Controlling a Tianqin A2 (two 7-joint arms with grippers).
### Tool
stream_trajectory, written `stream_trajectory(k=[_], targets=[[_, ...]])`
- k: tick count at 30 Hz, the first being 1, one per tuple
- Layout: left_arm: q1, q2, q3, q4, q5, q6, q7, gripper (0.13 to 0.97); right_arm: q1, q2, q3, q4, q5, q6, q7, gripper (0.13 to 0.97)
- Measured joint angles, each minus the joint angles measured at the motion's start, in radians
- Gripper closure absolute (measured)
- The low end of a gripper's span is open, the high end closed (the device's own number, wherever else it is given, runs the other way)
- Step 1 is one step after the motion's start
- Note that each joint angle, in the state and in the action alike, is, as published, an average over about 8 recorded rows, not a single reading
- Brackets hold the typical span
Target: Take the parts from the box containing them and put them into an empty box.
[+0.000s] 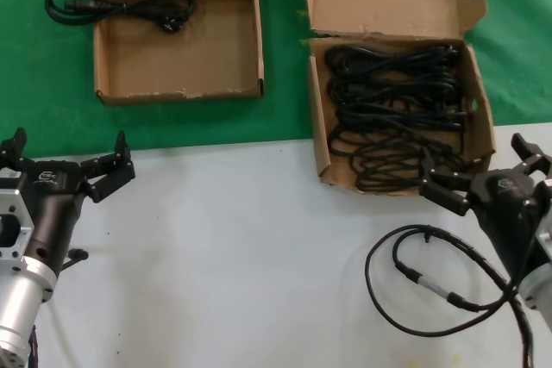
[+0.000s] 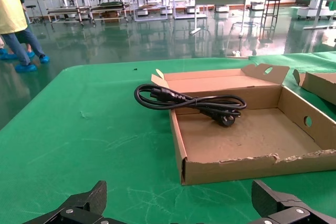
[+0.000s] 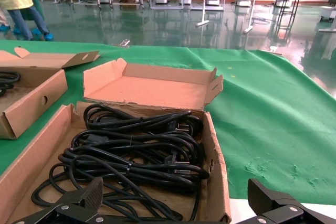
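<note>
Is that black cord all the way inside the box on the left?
No, only partly. The cord lies across the box wall: its plug end rests inside, its looped end hangs out over the green cloth.

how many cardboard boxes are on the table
2. The low-walled box sits at the robot's left; the tall-lidded box, full of power cords, at its right.

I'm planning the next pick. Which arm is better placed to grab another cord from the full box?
The right. Its pincer is open at the near edge of the full box, just above the bundled cords. The left pincer, also open, sits across the table, short of the other box.
</note>
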Motion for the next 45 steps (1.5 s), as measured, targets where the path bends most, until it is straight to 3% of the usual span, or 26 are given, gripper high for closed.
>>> stream_trajectory(k=[45], targets=[[0.0, 0.0, 0.0, 0.0, 0.0, 0.0, 0.0, 0.132, 0.0, 0.0, 0.0, 0.0, 0.0, 0.0, 0.0, 0.129]])
